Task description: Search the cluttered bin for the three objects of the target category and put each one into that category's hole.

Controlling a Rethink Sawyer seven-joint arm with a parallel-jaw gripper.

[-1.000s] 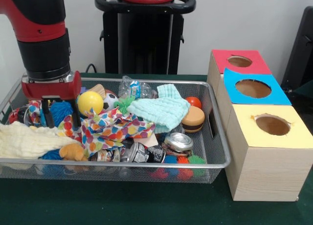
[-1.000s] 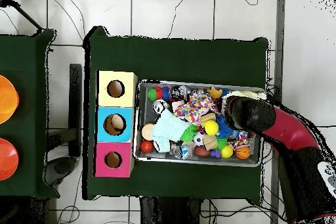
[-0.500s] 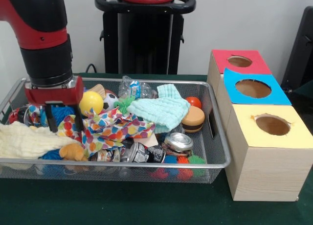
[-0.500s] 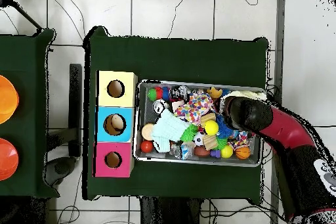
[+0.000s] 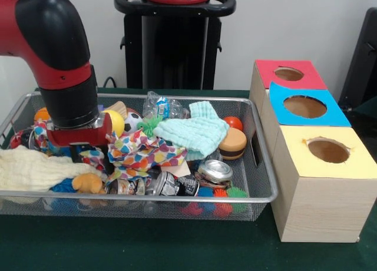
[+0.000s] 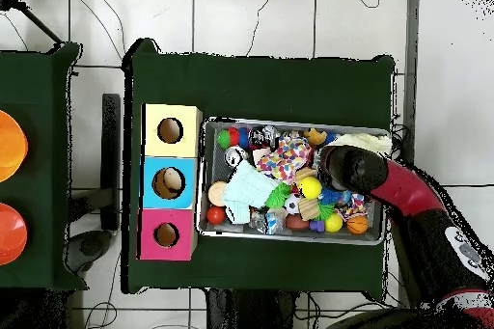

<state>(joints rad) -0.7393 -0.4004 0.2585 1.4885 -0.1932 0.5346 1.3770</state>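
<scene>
The wire mesh bin (image 5: 177,196) (image 6: 289,122) is full of toys and cloths. My gripper (image 5: 79,146) (image 6: 338,166) is sunk into the clutter at the bin's left end in the front view, between the cream cloth (image 5: 29,171) and the polka-dot cloth (image 5: 141,153) (image 6: 285,161). Its lower end is buried there. A yellow ball (image 5: 118,122) (image 6: 310,187) sits just behind it. A mint cloth (image 5: 194,132), a burger toy (image 5: 232,143) and a red ball (image 5: 234,122) lie toward the boxes.
Three wooden boxes with holes stand beside the bin: red-topped (image 5: 265,70) (image 6: 151,235), blue-topped (image 5: 336,113) (image 6: 154,182), yellow-topped (image 5: 356,162) (image 6: 171,113). Cans (image 5: 171,184), spiky balls (image 5: 235,192) and a plastic bottle (image 5: 162,106) crowd the bin.
The arm has come down and shifted slightly toward the bin's middle. The gripper has dropped into the clutter, covering the blue fuzzy ball that showed before.
</scene>
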